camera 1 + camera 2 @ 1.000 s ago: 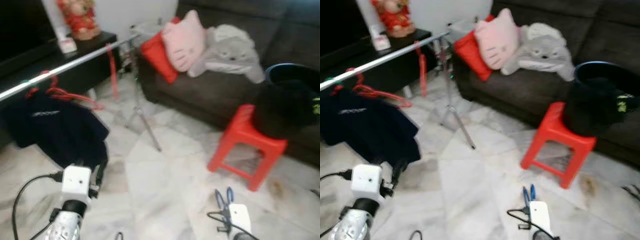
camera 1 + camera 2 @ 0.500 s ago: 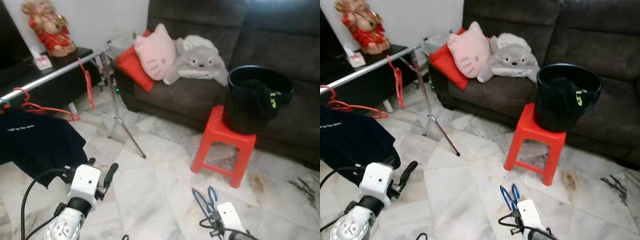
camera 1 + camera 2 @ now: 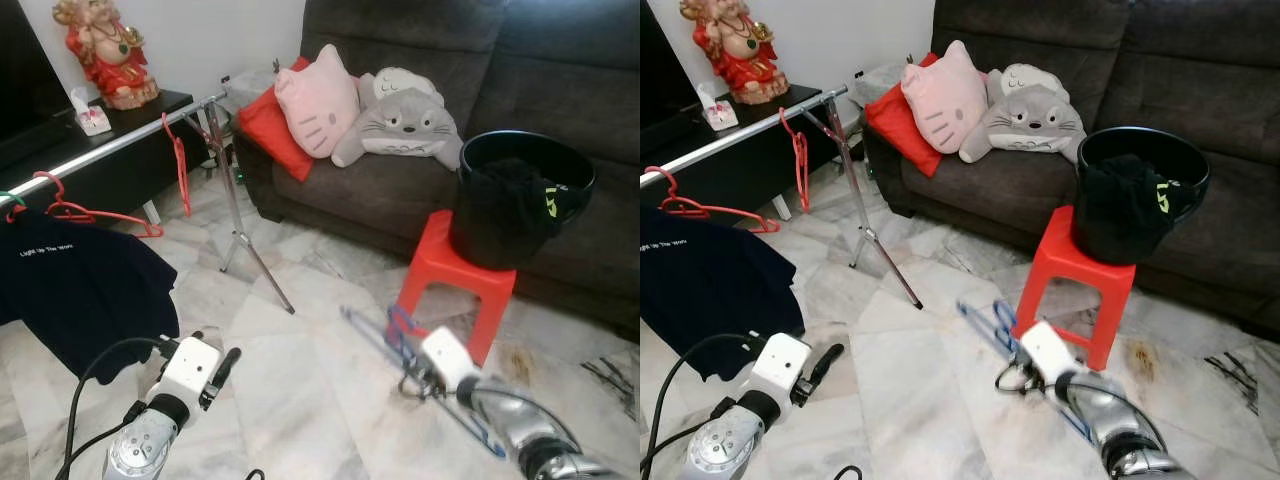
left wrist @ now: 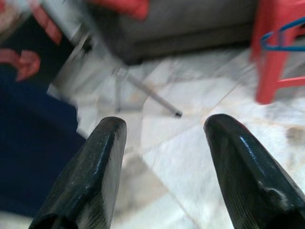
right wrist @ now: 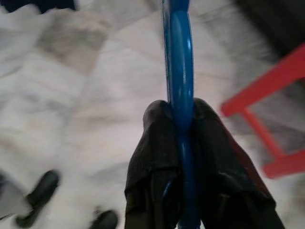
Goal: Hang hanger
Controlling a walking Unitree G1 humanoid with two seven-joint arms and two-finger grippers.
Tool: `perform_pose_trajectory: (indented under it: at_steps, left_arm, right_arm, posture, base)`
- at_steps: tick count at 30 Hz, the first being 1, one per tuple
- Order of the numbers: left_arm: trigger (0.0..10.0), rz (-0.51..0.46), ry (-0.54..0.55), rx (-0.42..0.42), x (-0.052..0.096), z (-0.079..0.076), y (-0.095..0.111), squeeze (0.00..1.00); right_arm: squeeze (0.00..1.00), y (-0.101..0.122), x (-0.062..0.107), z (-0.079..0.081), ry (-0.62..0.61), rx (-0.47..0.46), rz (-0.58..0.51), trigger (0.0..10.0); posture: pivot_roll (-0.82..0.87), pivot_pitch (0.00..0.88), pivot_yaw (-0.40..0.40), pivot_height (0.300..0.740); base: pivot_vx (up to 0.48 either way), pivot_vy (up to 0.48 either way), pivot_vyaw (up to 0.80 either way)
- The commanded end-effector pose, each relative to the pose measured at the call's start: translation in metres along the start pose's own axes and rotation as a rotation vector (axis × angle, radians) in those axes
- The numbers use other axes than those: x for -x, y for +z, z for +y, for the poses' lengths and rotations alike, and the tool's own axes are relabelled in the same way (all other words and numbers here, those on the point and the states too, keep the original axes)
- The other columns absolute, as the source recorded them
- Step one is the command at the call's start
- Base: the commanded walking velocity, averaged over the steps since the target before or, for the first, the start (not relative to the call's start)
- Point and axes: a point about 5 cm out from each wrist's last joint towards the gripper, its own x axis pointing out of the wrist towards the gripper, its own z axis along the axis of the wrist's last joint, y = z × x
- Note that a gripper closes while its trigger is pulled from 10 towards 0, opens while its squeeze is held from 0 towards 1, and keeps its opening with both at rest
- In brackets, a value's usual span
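Left eye view | marble floor (image 3: pixel 300 380) | dark sofa (image 3: pixel 420 190) | red stool (image 3: pixel 450 280)

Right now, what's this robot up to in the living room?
It is holding a blue hanger pinched in its right gripper, low over the marble floor beside a red stool. Its left gripper is open with nothing in it. The clothes rail it would hang on stands off to its left, carrying red hangers and a dark T-shirt. A black bucket of clothes sits on the stool in front of the sofa.
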Motion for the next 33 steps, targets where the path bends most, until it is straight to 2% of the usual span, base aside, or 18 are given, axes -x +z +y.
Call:
perform_pose_trajectory:
  at_steps: [1, 7, 10, 14, 16, 21, 25, 28, 30, 31, 32, 33]
  left_arm:
    - [10.0, 0.021, 0.027, 0.021, 0.000, 0.003, -0.008, 0.00]
    - [10.0, 0.024, 0.044, 0.039, -0.003, 0.002, -0.015, 0.00]
    - [10.0, 0.228, 0.155, 0.144, -0.003, 0.000, -0.063, 0.00]
    - [10.0, 0.302, 0.130, 0.126, 0.002, -0.004, -0.080, 0.00]
    - [10.0, 0.385, 0.149, 0.150, 0.008, -0.005, -0.094, 0.00]
    - [10.0, 0.458, 0.179, 0.192, 0.014, -0.008, -0.107, 0.00]
    - [10.0, 0.526, 0.167, 0.206, 0.021, -0.019, -0.117, 0.00]
    - [10.0, 0.526, 0.172, 0.209, 0.021, -0.019, -0.117, 0.00]
    - [10.0, 0.423, 0.191, 0.203, 0.010, -0.009, -0.104, 0.00]
    - [10.0, 0.423, 0.191, 0.203, 0.010, -0.009, -0.104, 0.00]
    - [10.0, 0.382, 0.187, 0.198, 0.006, -0.006, -0.098, 0.00]
    - [10.0, 0.314, 0.168, 0.190, -0.001, -0.002, -0.088, 0.00]
  right_arm:
    - [0.00, -0.012, -0.001, 0.012, 0.043, -0.021, 0.034, 10.0]
    - [0.00, -0.011, -0.001, 0.013, 0.072, -0.027, 0.031, 10.0]
    - [0.00, -0.008, -0.007, 0.026, 0.130, -0.023, 0.019, 10.0]
    - [0.00, -0.004, -0.008, 0.026, 0.134, -0.014, 0.011, 10.0]
    - [0.00, -0.001, -0.009, 0.027, 0.148, -0.001, 0.008, 10.0]
    - [0.00, 0.000, -0.011, 0.029, 0.152, -0.005, 0.009, 10.0]
    - [0.00, 0.000, -0.012, 0.032, 0.165, -0.006, 0.015, 10.0]
    - [0.00, 0.001, -0.012, 0.032, 0.168, -0.008, 0.010, 10.0]
    - [0.00, 0.005, -0.012, 0.032, 0.211, 0.019, 0.001, 10.0]
    - [0.00, 0.005, -0.012, 0.032, 0.211, 0.019, 0.001, 10.0]
    - [0.00, 0.006, -0.012, 0.033, 0.236, 0.040, 0.001, 10.0]
    - [0.00, 0.008, -0.011, 0.032, 0.273, 0.071, 0.004, 10.0]
  posture:
    - [-0.09, 0.000, 0.044, 0.740]
    - [-0.09, 0.000, 0.042, 0.740]
    - [-0.09, 0.000, 0.037, 0.740]
    - [-0.09, 0.000, 0.035, 0.740]
    - [-0.09, 0.000, 0.031, 0.740]
    - [-0.09, 0.000, 0.030, 0.740]
    - [-0.08, 0.000, 0.026, 0.740]
    - [-0.08, 0.000, 0.026, 0.740]
    - [-0.09, 0.000, 0.024, 0.740]
    - [-0.09, 0.000, 0.024, 0.740]
    - [-0.09, 0.000, 0.024, 0.740]
    - [-0.09, 0.000, 0.025, 0.740]
  base:
    - [0.000, 0.000, 0.00]
    - [0.000, 0.000, 0.00]
    - [0.000, 0.000, 0.00]
    - [0.000, 0.000, 0.00]
    - [0.000, 0.000, 0.00]
    - [0.000, 0.000, 0.00]
    - [0.000, 0.000, 0.00]
    - [0.000, 0.000, 0.00]
    - [0.000, 0.000, 0.00]
    - [0.000, 0.000, 0.00]
    - [0.000, 0.000, 0.00]
    - [0.000, 0.000, 0.00]
